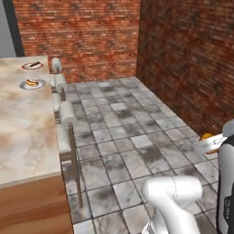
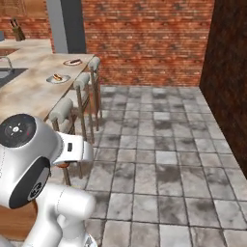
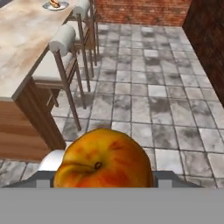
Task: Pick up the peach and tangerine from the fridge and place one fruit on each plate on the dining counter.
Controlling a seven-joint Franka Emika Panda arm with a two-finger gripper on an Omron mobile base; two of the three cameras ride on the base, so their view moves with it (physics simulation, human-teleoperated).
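Left base view: both plates (image 1: 33, 84) sit near the far end of the dining counter (image 1: 23, 132), well away from me, stools (image 1: 67, 114) lining its edge.

Right base view: same gap, so I'd guess a long carry could clip a stool.

Hand view: my gripper (image 3: 103, 177) is clamped on the peach (image 3: 103, 159); a jolt might slip it.

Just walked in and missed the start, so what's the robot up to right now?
The gripper is carrying a peach, red-orange with its stem dimple facing the hand camera. The robot stands on the tiled floor beside the dining counter and its stools. The two plates sit at the counter's far end, each bearing only a reddish-brown bit of food.
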